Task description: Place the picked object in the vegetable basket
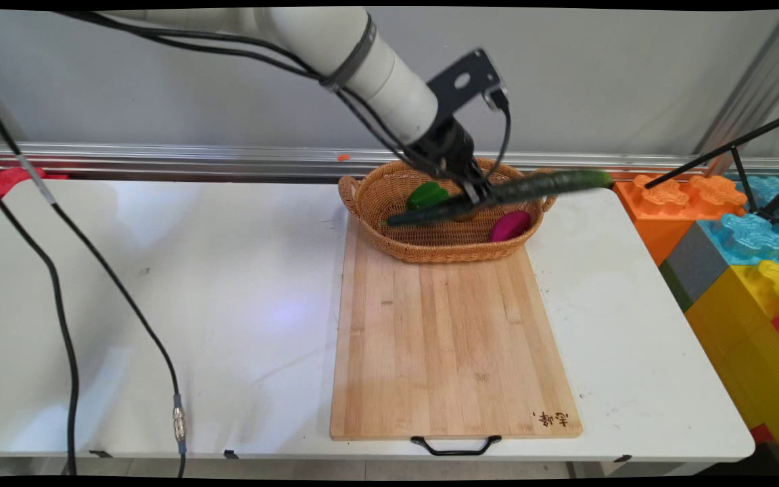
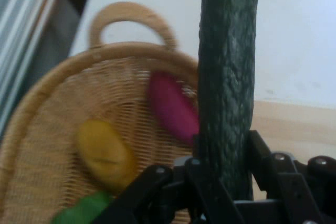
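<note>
The black two-finger end effector [image 1: 476, 196] is clenched on a long dark green bumpy-skinned cucumber [image 1: 506, 195], held nearly level above the oval woven wicker basket [image 1: 389, 237]. The basket sits at the wooden cutting board's [image 1: 450, 338] 12 o'clock edge on the white desk [image 1: 159, 304], containing magenta [image 2: 172, 106], yellow [image 2: 105, 153] and green [image 2: 84, 209] pieces.

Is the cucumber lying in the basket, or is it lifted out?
Lifted: the gripper holds the cucumber crosswise above the basket, one end past the rim.

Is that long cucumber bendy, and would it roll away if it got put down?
Probably stiff: the cucumber sticks out straight both sides of the tool without drooping. It is round, so it might roll on the flat wooden board. Its bumpy skin probably helps the grip.
</note>
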You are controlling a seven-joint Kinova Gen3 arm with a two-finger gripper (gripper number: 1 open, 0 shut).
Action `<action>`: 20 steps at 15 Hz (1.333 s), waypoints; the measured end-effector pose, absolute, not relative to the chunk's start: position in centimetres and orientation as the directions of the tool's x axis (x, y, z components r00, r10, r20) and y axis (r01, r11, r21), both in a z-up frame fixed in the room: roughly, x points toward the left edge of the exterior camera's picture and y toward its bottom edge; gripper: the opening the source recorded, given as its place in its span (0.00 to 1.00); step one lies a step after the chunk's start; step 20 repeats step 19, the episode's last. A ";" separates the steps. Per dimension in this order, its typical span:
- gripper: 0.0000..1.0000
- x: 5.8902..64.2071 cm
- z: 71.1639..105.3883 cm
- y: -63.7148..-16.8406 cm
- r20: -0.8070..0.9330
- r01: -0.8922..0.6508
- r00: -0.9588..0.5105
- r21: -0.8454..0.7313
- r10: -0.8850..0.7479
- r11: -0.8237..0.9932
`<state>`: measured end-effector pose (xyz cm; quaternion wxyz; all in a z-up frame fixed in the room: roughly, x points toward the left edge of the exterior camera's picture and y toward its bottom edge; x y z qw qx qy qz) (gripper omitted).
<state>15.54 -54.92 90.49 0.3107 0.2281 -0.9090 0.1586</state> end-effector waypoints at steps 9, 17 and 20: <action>0.00 18.9 84.8 -62.3 0.645 -0.671 -0.611 -0.115 -0.458 0.732; 1.00 19.1 82.7 -63.9 0.662 -0.717 -0.539 -0.036 -0.521 0.696; 1.00 19.1 83.2 -63.8 0.666 -0.722 -0.527 -0.024 -0.528 0.691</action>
